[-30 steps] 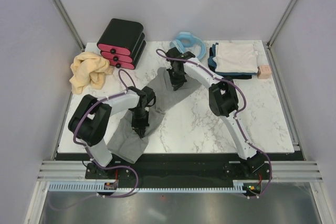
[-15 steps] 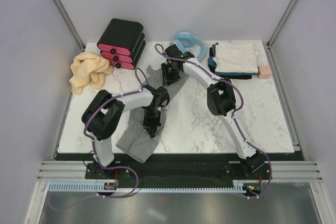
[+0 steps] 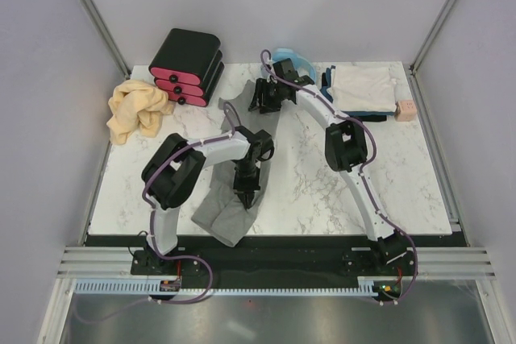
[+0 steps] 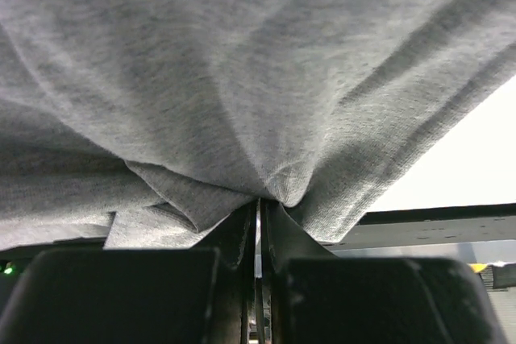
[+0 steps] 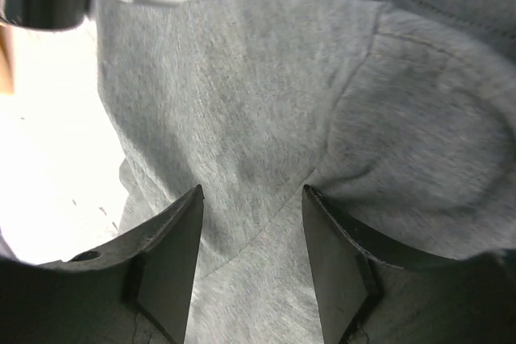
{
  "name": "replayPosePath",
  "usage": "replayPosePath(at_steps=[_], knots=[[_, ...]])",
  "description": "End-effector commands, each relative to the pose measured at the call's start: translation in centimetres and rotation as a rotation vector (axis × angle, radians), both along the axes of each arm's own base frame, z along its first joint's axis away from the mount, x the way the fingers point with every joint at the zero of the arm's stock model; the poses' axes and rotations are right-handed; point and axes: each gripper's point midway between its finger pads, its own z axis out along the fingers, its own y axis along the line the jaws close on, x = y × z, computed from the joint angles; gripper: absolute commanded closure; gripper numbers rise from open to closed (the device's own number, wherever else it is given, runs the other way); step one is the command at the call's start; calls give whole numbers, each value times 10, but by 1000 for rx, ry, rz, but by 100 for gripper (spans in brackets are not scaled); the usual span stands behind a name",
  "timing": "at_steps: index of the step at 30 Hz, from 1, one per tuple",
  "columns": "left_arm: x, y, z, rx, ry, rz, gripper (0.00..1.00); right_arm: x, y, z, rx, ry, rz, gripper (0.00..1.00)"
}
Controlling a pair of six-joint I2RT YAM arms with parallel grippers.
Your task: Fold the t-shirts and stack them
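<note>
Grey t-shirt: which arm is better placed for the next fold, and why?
Probably left. The left end effector is shut on a pinch of the grey t-shirt; the right end effector stands open, gripping nothing.

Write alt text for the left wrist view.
The left arm's jaws, at bottom centre, are pinched shut on a bunched fold of the heather-grey t-shirt, whose creased cloth fills most of the frame. Bright background shows at right.

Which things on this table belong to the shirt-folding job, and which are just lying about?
Belongs to the job:
grey t-shirt
tan-yellow t-shirt
folded stack of t-shirts, whitish on top

Just lying about:
black box with pink drawers
light-blue hose
small pink block
</note>
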Motion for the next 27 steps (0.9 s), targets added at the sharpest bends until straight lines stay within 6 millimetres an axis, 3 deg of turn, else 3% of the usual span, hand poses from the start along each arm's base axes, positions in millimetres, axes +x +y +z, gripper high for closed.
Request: replayPosePath(at_steps=[1, 8, 16, 17, 19, 21, 27], knots=[[29, -53, -9, -122, -100, -20, 98, 27, -8, -2, 83, -35, -30, 39], [25, -99, -6, -212, -79, -105, 98, 28, -24, 18, 110, -56, 0, 34], [-3, -109, 0, -210, -49, -119, 98, 9, -33, 49, 141, -49, 44, 33], [-6, -107, 0, -201, -53, -118, 98, 7, -34, 61, 150, -61, 52, 33], [-9, -110, 10, -213, -65, -105, 98, -4, -33, 64, 162, -44, 74, 33], [-11, -108, 18, -213, -70, -87, 97, -14, -34, 79, 179, -43, 91, 34], [-4, -105, 65, -220, -173, -55, 85, -38, -36, 126, 217, -79, 120, 33]])
